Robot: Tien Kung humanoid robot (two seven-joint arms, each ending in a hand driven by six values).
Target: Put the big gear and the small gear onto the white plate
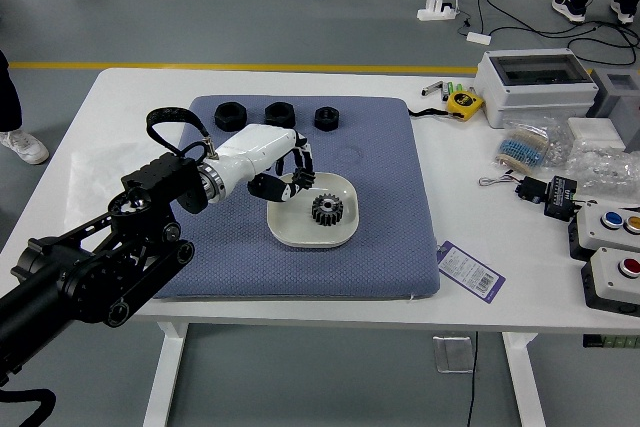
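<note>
Big gear (327, 210) is sitting on the white plate (300, 235), right of plate center. Small gear (304, 178), mostly hidden, is hanging over the plate's far side. Left hand (258, 155) is gripping it, fingers curled; big gear is lying nearer the robot than the hand. Three black nuts (280, 115) are resting beyond the plate, on the blue mat (390, 187).

Big black gear (327, 210) lies flat on the white plate (283, 226), small gear (303, 179) in fingers (267, 187).
</note>
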